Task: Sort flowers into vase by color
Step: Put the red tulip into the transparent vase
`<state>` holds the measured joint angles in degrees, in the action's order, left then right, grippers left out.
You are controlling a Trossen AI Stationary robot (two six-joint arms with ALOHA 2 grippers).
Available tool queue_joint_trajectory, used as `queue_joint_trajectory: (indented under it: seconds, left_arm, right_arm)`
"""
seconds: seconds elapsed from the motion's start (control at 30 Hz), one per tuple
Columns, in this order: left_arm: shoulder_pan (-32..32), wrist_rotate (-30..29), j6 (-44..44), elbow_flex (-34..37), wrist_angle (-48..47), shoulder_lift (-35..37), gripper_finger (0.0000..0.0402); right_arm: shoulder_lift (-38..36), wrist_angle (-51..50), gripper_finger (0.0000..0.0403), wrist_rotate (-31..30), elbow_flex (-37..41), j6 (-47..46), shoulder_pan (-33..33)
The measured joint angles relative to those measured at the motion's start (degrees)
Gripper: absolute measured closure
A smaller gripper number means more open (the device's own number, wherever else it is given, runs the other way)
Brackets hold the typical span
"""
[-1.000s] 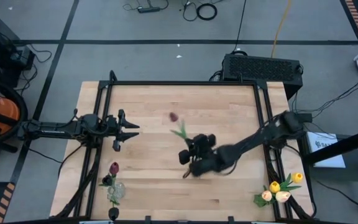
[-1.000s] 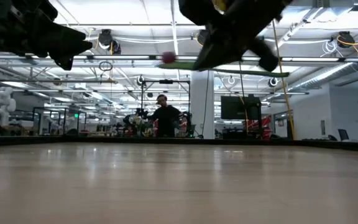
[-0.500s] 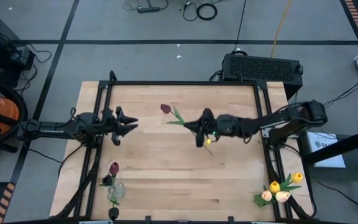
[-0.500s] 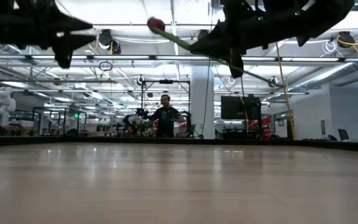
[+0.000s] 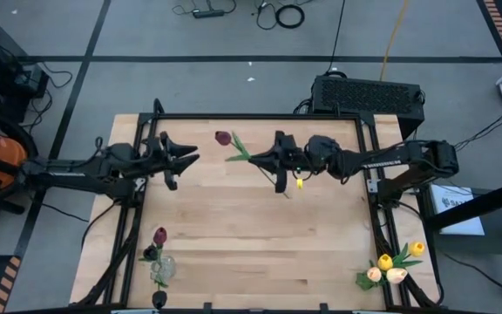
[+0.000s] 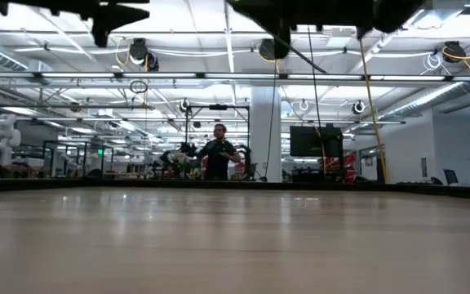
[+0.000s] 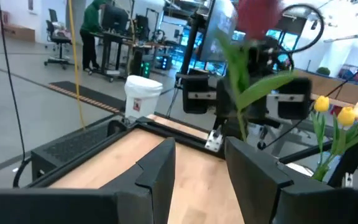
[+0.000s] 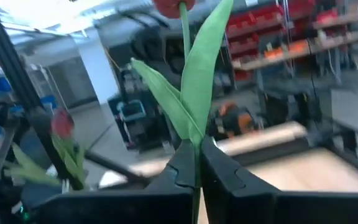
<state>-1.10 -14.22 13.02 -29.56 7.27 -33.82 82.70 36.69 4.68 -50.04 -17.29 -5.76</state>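
**Above the table's far half: red tulip carried toward the left arm**

Over the table (image 5: 234, 227), the right tool (image 5: 264, 160) is clenched on the green stem of a dark red tulip (image 5: 223, 138), holding it clear of the surface. Stem axis slants upward across the table, head leading toward the left arm, leaves just ahead of the fingertips. Left tool (image 5: 190, 159) faces it, near but apart, fingers spread and holding nothing; the flower head lies between the two tools, somewhat nearer the left. Judgement: a handover seems likely, and it depends on the stem meeting that open gap. One red tulip (image 5: 159, 235) already stands in the glass vase (image 5: 161, 269) at the near left corner; yellow and peach tulips (image 5: 392, 266) stand at the near right corner
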Motion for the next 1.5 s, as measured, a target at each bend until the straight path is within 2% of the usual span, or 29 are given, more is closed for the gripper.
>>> queue_joint_trajectory:
  seconds: [0.13, 0.3, 0.37, 0.47, 0.67, 1.13, 1.5]
  left_arm:
    - [0.0, 0.3, 0.0, -4.6, 1.5, -5.9, 0.0254]
    - [0.0, 0.7, -0.1, -9.2, 7.9, -11.9, 0.0254]
    - [0.0, 0.7, -0.2, -10.6, 10.9, -13.8, 0.0254]
    - [0.0, 0.8, -1.4, -13.0, 13.6, -16.0, 0.0254]
    - [0.0, 3.1, -3.1, -16.7, 13.7, -18.6, 0.0254]
    - [0.0, 9.6, -0.9, -18.3, 12.9, -19.5, 0.0254]
    - [0.0, 10.1, -0.5, -18.3, 13.5, -19.3, 0.0254]
  right_arm:
    - [2.4, -0.1, 0.0402, 0.1, -7.6, 2.4, 0.3]
    - [5.5, -1.3, 0.0402, -0.8, -17.8, 3.5, 0.2]
    - [6.7, -4.4, 0.0402, -2.9, -21.6, 4.2, 0.2]
    - [9.1, -8.6, 0.0402, -4.7, -26.4, 5.8, 0.4]
    - [14.2, -8.9, 0.0402, -4.8, -33.7, 6.5, 1.9]
    - [16.3, -5.0, 0.0401, -7.7, -34.9, 7.4, 3.2]
    - [16.3, -5.7, 0.0401, -7.7, -34.8, 7.6, 3.7]
